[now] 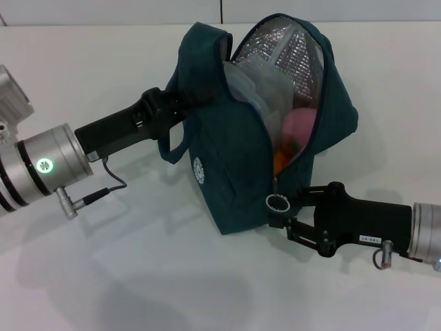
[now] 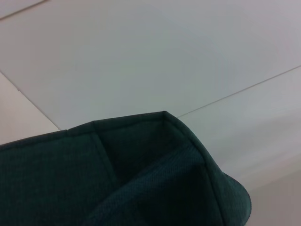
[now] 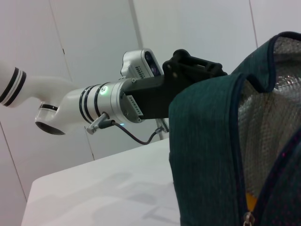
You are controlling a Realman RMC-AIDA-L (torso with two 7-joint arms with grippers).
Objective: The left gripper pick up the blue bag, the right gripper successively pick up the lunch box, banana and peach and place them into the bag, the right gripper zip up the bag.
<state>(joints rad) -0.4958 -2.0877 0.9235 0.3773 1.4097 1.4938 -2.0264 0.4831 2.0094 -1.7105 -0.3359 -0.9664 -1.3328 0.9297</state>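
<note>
Right gripper (image 1: 281, 214), lower right of frame, sits at the zipper ring (image 1: 277, 203); whether its fingers have closed cannot be told. The open zipper runs up-frame from it. Left gripper (image 1: 176, 103), centre-left, clamps the bag (image 1: 227, 179); peach (image 1: 300, 127) inside.

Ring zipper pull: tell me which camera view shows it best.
The head view. There the ring zipper pull hangs in full at the low end of the blue bag's open zip, beside the right claw. The right wrist view catches only a sliver at its edge; the left wrist view shows only fabric.
</note>
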